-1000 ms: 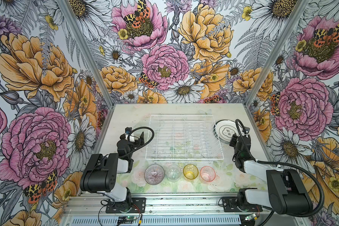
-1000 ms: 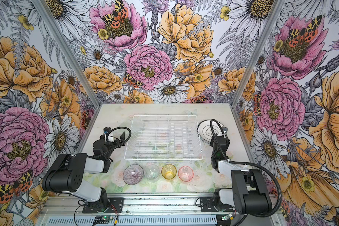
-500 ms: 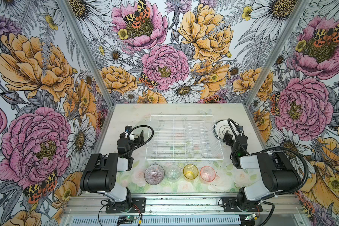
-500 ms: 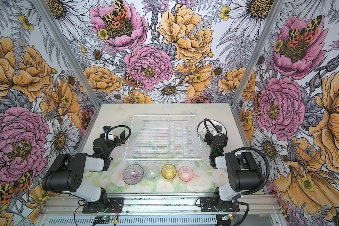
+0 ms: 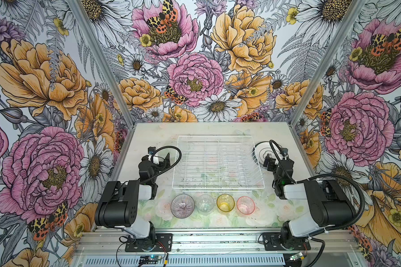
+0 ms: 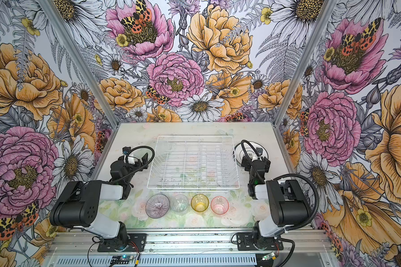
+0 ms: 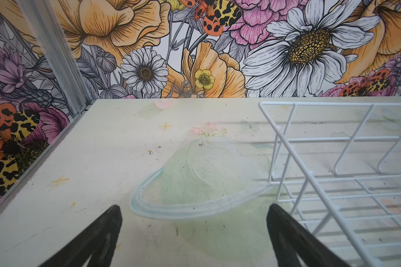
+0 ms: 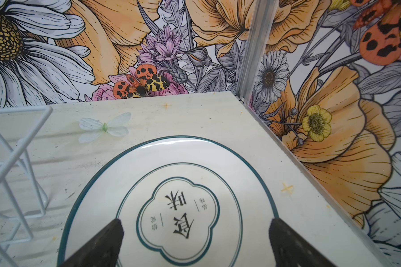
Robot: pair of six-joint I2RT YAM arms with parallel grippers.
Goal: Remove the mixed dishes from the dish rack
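From my station, the dish rack (image 5: 218, 164) sits in the middle of the bench (image 5: 148, 138), and every dish I can see lies outside it. Along its near side runs a row of four, mouths up and close side by side: the ribbed grey-purple bowl (image 5: 182, 206) at the left end, then the clear tumbler (image 5: 205, 203), the amber tumbler (image 5: 225, 202) and the pink tumbler (image 5: 245, 205). Just beside the rack's right wall, toward the far right corner, a white dark-rimmed plate (image 8: 171, 161) lies flat with its printed characters facing up. In both top views its left edge looks layered, but I cannot tell how many plates lie under it. My right claw (image 8: 195, 222) hangs over the near part of that plate. Its fingers are spread wide with nothing between them, and the tips do not touch the china. My left claw (image 7: 193, 209) is likewise spread wide and holds nothing. It is over bare bench just beside the rack's left wall, and in the left wrist view one finger (image 7: 285, 231) shows right against the rack's white wire rim.
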